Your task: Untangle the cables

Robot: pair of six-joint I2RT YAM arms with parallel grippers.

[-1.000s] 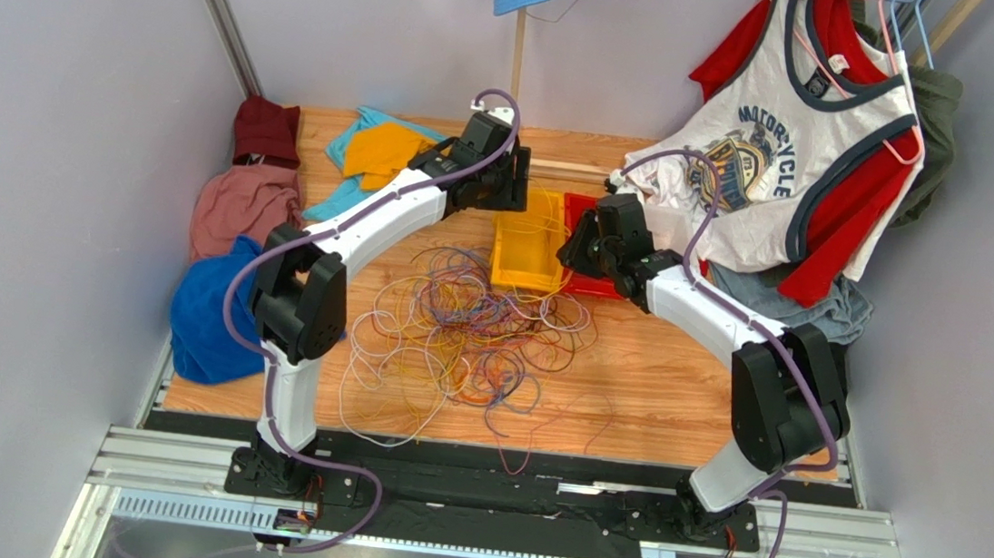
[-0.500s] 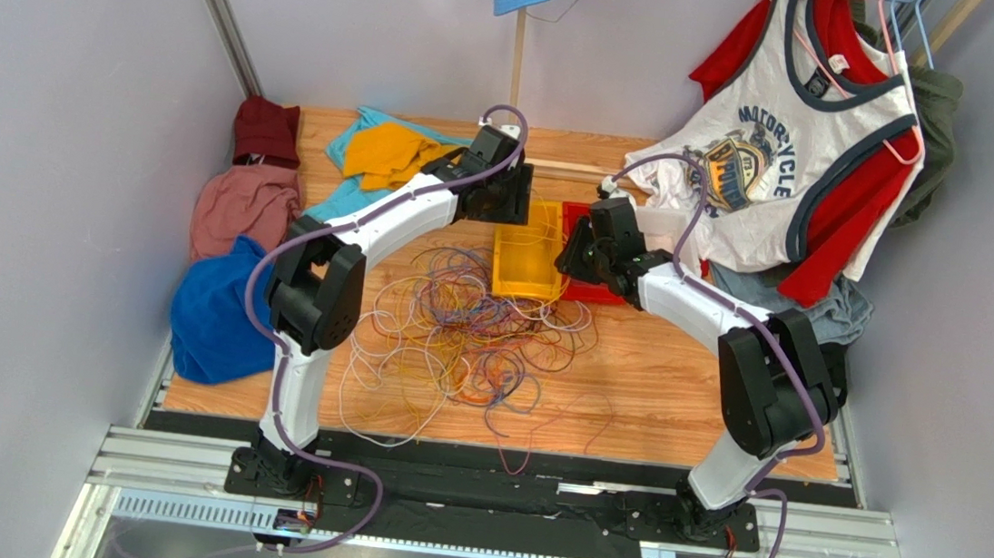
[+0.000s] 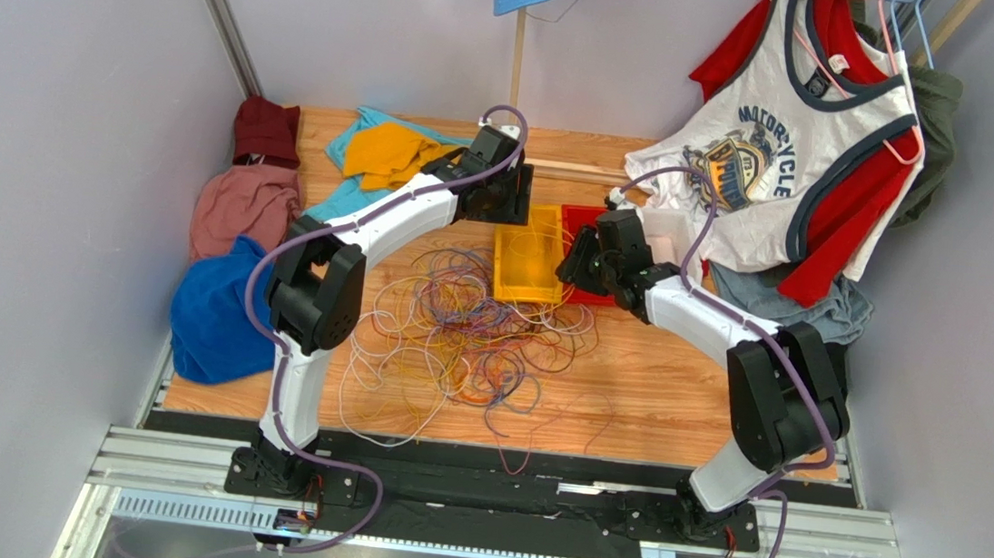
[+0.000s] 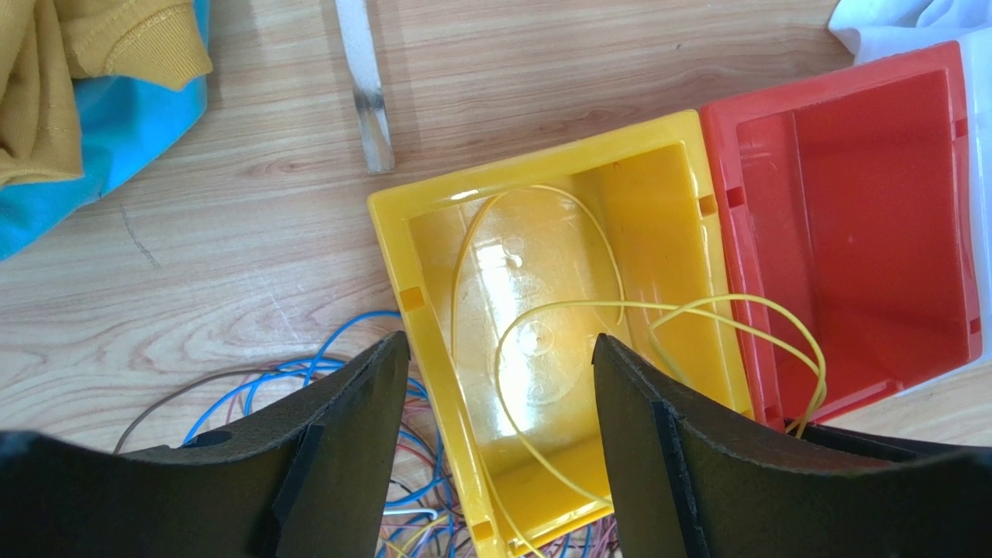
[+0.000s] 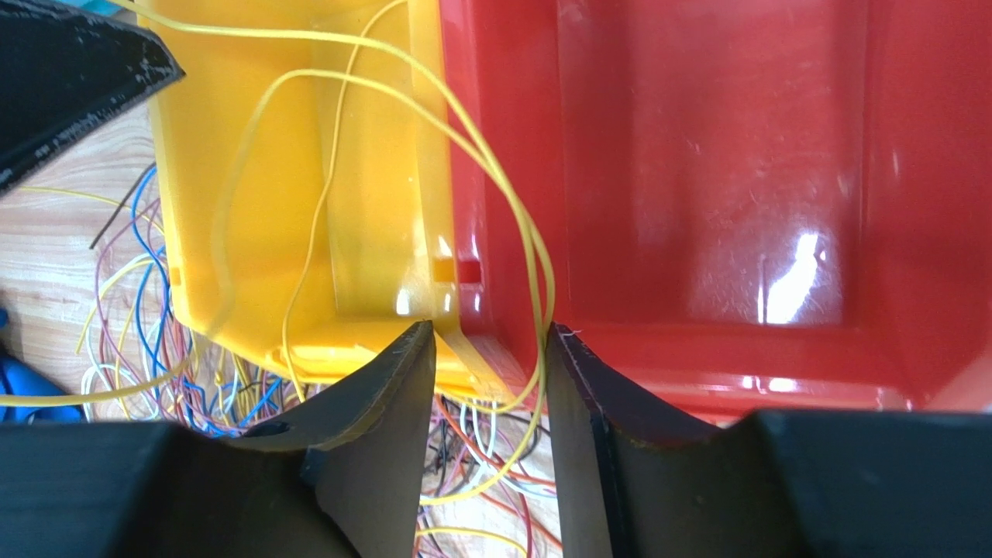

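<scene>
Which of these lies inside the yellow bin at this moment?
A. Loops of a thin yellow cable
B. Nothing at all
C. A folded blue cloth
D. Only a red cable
A: the left wrist view shows loops of the yellow cable curling inside the yellow bin, and no cloth or red cable is in it.

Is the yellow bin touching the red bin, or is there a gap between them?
Touching. The right wrist view shows the yellow bin pressed against the red bin, wall to wall, no gap.
</scene>
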